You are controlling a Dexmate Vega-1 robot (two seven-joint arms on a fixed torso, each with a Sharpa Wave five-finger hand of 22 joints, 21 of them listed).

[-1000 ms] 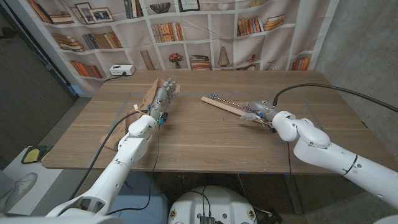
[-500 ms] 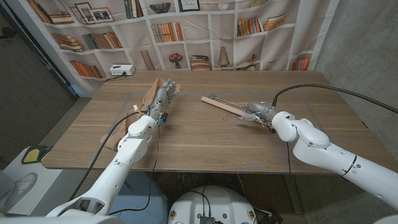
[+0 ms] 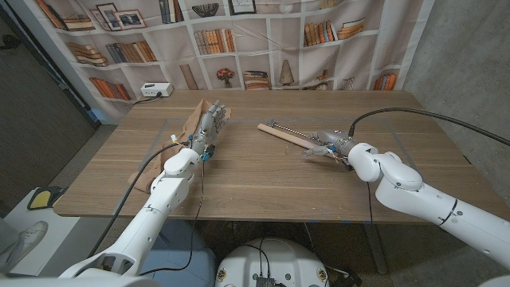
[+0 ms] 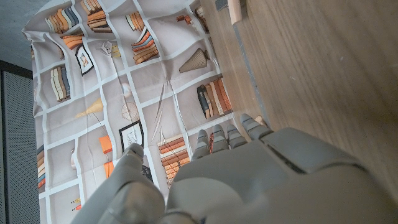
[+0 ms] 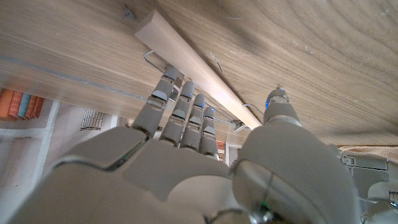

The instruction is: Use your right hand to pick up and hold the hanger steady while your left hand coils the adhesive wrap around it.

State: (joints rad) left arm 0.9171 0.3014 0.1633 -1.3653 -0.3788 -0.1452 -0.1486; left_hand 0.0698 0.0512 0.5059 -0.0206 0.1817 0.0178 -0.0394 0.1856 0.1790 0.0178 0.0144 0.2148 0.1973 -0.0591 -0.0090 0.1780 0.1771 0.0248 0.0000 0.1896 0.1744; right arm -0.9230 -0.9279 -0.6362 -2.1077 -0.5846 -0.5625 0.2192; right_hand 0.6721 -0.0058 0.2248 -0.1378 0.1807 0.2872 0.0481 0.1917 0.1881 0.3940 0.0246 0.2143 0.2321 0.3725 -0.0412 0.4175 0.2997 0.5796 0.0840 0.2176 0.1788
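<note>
Wooden worktop [image 3: 263,171] before a bookshelf backdrop [image 3: 239,48]. Hanger [image 3: 285,135] lying far-centre, right robot hand [image 3: 325,143] over it, grip unclear. Left robot hand [image 3: 209,123] upright, fingers apart, holding nothing.

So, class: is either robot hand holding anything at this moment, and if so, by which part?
Nothing is clearly held. The right hand reaches over the near end of the wooden hanger, fingers apart; the left hand is at the tan wrap; grip cannot be told.

Overhead head view; close wrist views
</note>
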